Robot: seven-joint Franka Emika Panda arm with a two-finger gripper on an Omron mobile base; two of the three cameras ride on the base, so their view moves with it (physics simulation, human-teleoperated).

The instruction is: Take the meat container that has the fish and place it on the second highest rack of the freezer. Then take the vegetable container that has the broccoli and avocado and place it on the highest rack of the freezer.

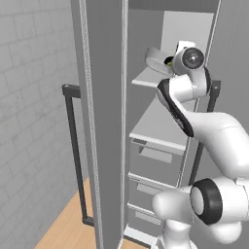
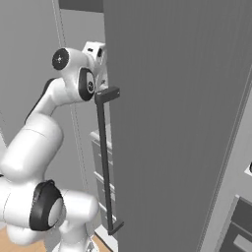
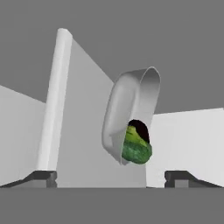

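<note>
Left base view: we see the pale grey oval vegetable tray (image 1: 156, 61) on the upper pale grey shelf board (image 1: 146, 78).

Hand view: our dark two-finger gripper (image 3: 111, 177) gapes wide, holding nothing. We judge the tray light, stiff, slippery; grip its rim.

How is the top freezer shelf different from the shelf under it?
The top shelf carries a grey tray; the lower shelf looks bare where the arm leaves it showing. The lower shelf sits just above the drawers; the top shelf is higher. Both are flat, pale grey boards.
</note>
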